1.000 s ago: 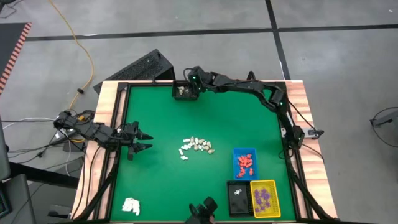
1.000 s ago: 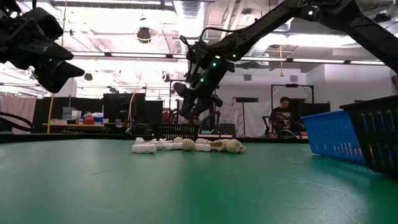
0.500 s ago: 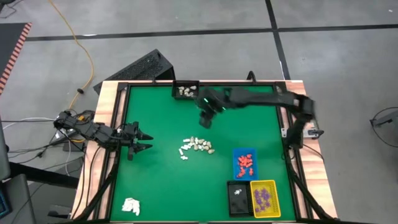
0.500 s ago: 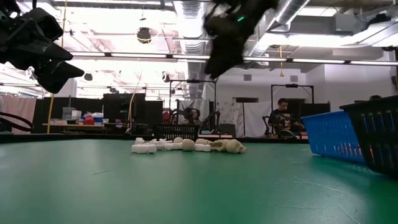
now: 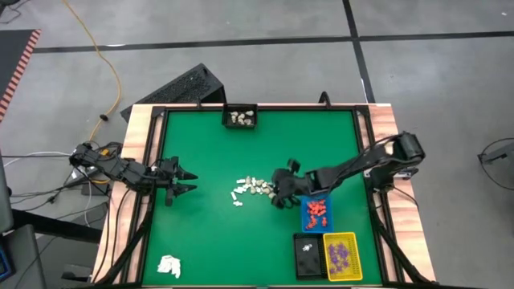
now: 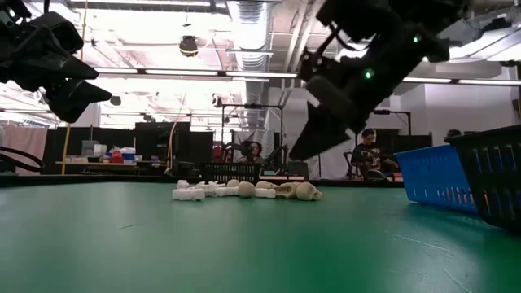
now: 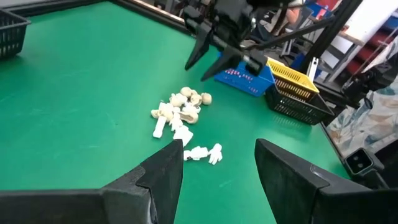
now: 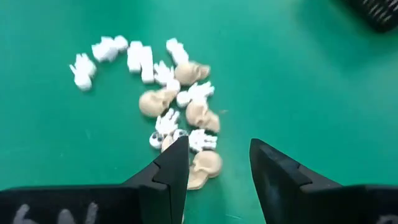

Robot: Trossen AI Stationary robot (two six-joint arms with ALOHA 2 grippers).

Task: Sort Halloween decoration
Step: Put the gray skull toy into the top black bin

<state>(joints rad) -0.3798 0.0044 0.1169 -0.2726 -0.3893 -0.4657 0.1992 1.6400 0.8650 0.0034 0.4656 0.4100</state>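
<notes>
The right hand (image 5: 280,191) has swung from the far tray to the figurine pile (image 5: 254,189), fingers parted, empty.

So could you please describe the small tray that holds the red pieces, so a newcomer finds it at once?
Start at the green table and look to its right side. Three small trays cluster there; the blue tray sits alone above the black tray and yellow tray, holding red pieces.
</notes>
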